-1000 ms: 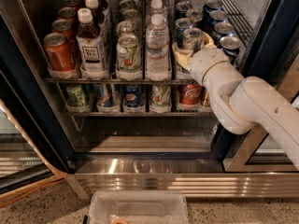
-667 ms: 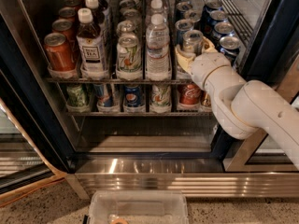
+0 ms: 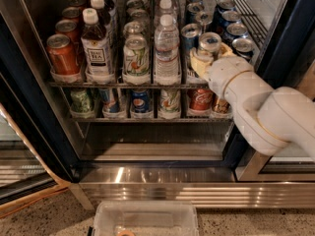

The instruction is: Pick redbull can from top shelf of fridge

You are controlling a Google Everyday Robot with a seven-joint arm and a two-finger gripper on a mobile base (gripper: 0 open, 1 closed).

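Observation:
The fridge (image 3: 30, 107) stands open in front of me. Its top shelf (image 3: 123, 85) is a wire rack with lanes of cans and bottles. My gripper (image 3: 210, 57), on a white arm coming in from the right, is at the front right of that shelf. Its cream fingers (image 3: 199, 63) are closed around a slim redbull can (image 3: 210, 43) with a silver lid. Only the can's top and upper side show above the fingers. Another slim silver-and-blue can (image 3: 189, 39) stands just to its left.
On the top shelf stand orange-red cans (image 3: 62, 55), tea bottles (image 3: 97, 45), water bottles (image 3: 167, 50) and dark-blue cans (image 3: 237, 32). The lower rack holds short cans (image 3: 141, 103). The ribbed steel base (image 3: 147, 177) lies below. A clear bin (image 3: 147, 218) sits on the floor. The glass door (image 3: 290, 43) is on the left.
The gripper and the can between its fingers have shifted slightly to the right. The rest of the shelf is unchanged.

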